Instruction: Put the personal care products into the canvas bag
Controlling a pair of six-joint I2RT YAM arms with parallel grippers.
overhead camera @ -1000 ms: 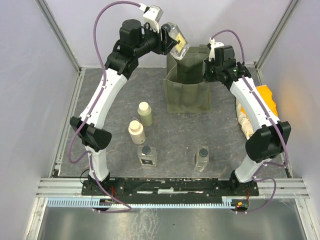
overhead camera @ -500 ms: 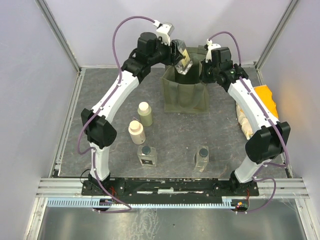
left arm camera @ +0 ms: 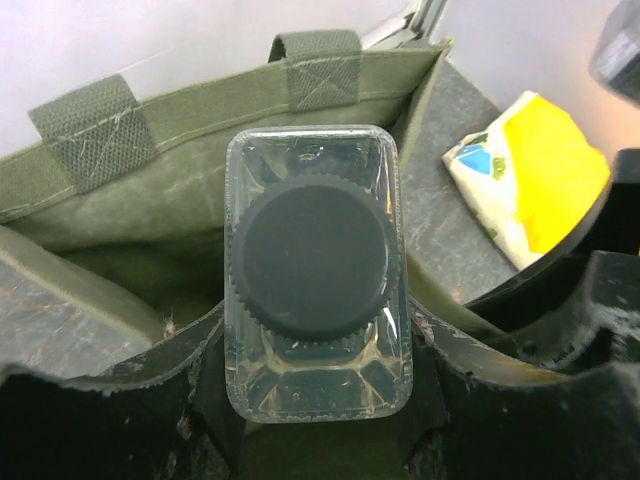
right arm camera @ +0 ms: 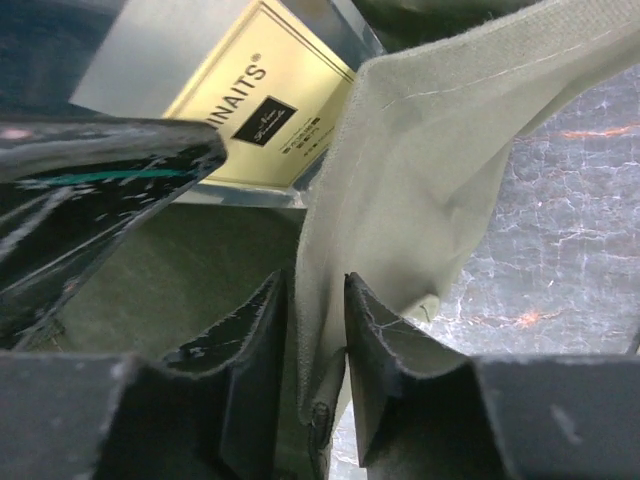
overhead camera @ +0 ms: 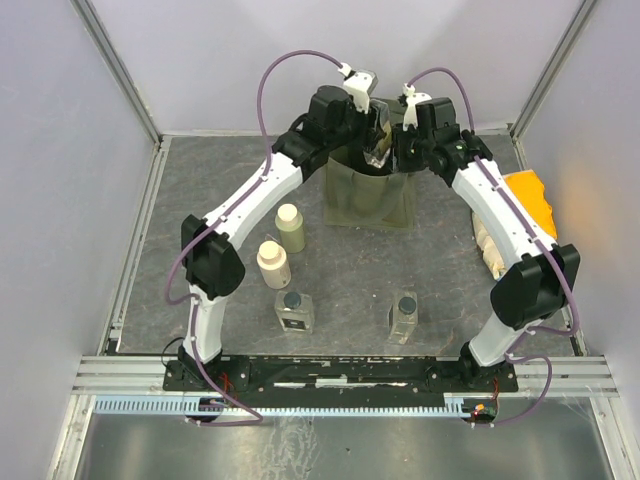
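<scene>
My left gripper (overhead camera: 374, 132) is shut on a clear square bottle (left arm camera: 315, 270) with a dark cap. It holds the bottle over the open mouth of the olive canvas bag (overhead camera: 365, 200). The bottle's yellow label (right arm camera: 260, 110) shows in the right wrist view. My right gripper (right arm camera: 315, 290) straddles the bag's right rim (right arm camera: 420, 180); its jaws stand slightly apart with the fabric loose between them. On the table stand an olive-green bottle (overhead camera: 292, 229), a cream bottle (overhead camera: 273, 264) and two clear bottles (overhead camera: 294, 311) (overhead camera: 403, 317).
An orange and cream soft packet (overhead camera: 522, 200) lies at the right wall, behind my right arm; it also shows as a yellow packet (left arm camera: 530, 175) past the bag. Grey walls enclose the dark table (overhead camera: 200, 180). The metal rail (overhead camera: 340, 372) runs along the near edge.
My left arm has swung right and lowered the clear bottle from higher above the bag to over its mouth. The right gripper's jaws have eased apart on the rim.
</scene>
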